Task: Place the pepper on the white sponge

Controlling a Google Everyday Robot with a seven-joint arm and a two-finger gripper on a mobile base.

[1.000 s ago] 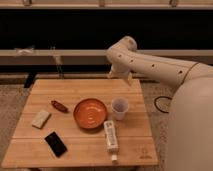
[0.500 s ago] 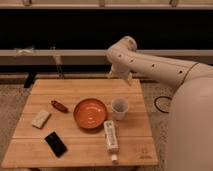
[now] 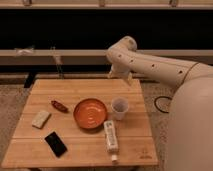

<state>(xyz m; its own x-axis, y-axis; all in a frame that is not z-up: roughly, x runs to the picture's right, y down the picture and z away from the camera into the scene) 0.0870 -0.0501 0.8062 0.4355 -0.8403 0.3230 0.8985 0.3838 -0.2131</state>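
The pepper (image 3: 59, 106), small, slender and dark red, lies on the wooden table (image 3: 80, 90) left of the orange bowl. The white sponge (image 3: 41, 119), an off-white block, lies near the table's left edge, just below and left of the pepper. My gripper (image 3: 120, 74) hangs above the table's far right edge, well away from both; nothing shows in it.
An orange bowl (image 3: 90, 113) sits mid-table with a white cup (image 3: 119, 108) to its right. A white labelled tube (image 3: 111, 136) lies in front of the cup. A black phone (image 3: 55, 143) lies near the front left. My white arm (image 3: 165, 70) fills the right side.
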